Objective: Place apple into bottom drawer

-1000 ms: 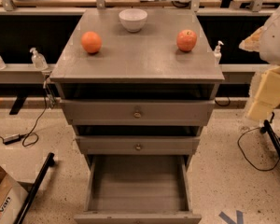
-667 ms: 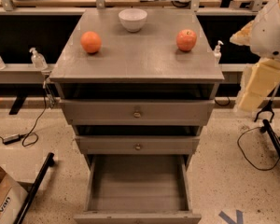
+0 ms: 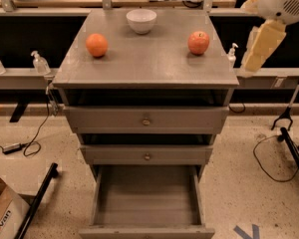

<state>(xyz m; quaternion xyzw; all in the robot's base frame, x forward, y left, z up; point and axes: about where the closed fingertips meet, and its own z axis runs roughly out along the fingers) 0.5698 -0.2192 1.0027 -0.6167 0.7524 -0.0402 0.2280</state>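
Apple [image 3: 198, 42] sits on the far right part of the grey desk [image 3: 149, 61], upright, its stem dimple facing up and a pale patch showing on its red skin. It rests alone, touching nothing but the surface under it. An orange [image 3: 96, 45] lies on the far left part at about the same depth, well apart from the apple, and a white bowl [image 3: 141, 20] stands between them, nearer the back edge.

The gripper [image 3: 250, 61] hangs off the right side of the desk, beyond its right edge, a cream-coloured piece pointing downward under the white arm [image 3: 281, 1]. It is near the apple but apart from it, to the apple's right, and it carries nothing visible. Whether it is open or closed cannot be told from this angle.

Below the desk surface, the two upper drawers [image 3: 146, 119] with small knobs are partly pulled out. The bottom drawer [image 3: 147, 203] is pulled fully out toward the camera, with nothing lying on its grey floor. A small pump bottle [image 3: 232, 54] stands just behind the desk's right edge, between the apple and the gripper.
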